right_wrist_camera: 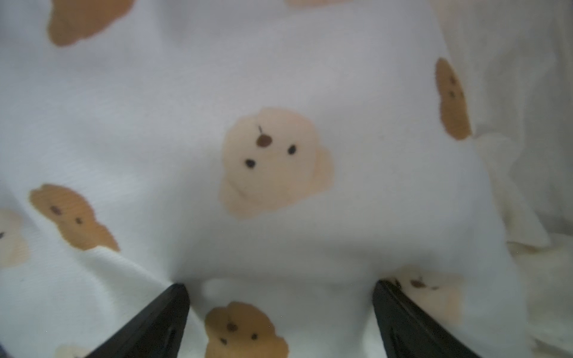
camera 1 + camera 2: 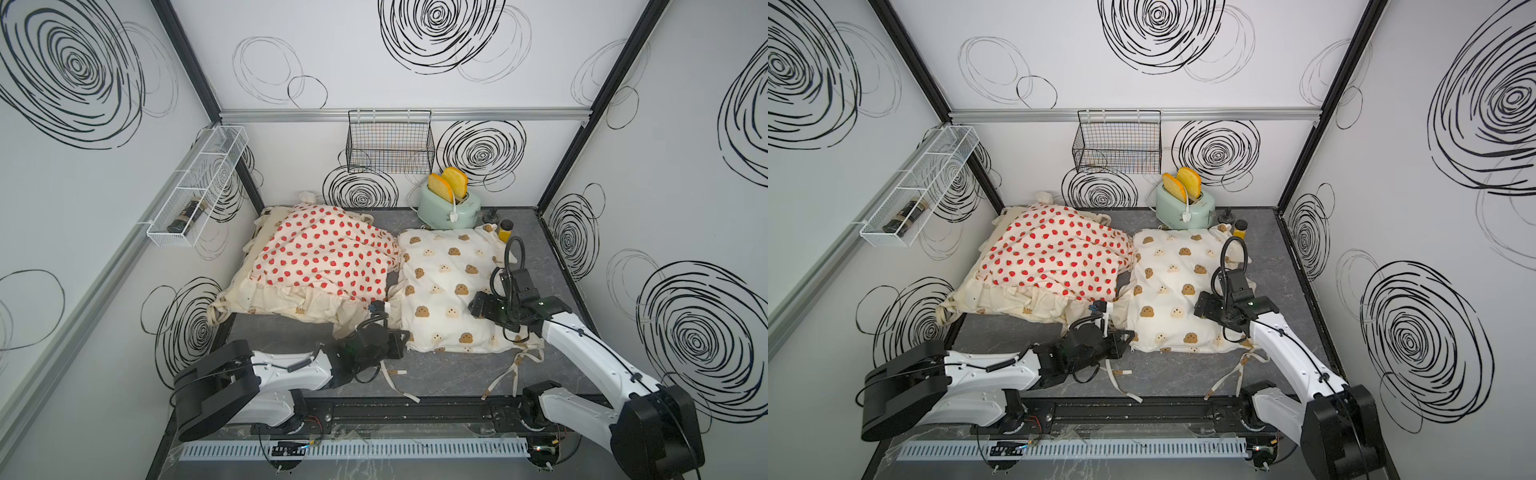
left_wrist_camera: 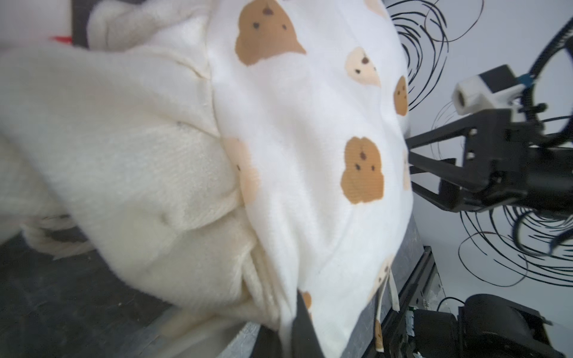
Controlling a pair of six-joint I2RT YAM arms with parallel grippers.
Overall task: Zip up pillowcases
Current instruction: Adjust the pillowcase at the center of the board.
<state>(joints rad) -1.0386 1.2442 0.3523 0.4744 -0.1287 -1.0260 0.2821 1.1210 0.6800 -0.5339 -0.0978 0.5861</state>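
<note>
We find the bear-head pillowcase (image 2: 449, 286) on the right of the desk (image 2: 457, 374), soft and quick to bunch. Our left hand (image 2: 406, 341) is clenched on its near-left corner, the sensible hold. Our right hand (image 1: 279, 288), released, presses its top.

light: bright, even | shadows: faint — beside the bear-head pillowcase (image 2: 449, 291) | wrist views: soft, blurred | top-view edges: bowed

A mint-green toaster (image 2: 449, 212) holding two golden toast slices (image 2: 441, 188) stands on the grey marbled tabletop (image 2: 291, 345) near a black-capped yellow bottle (image 2: 505, 232); a black wire basket (image 2: 390, 153) and a white wire rack (image 2: 208, 166) hang on the walls (image 2: 332, 62).
</note>
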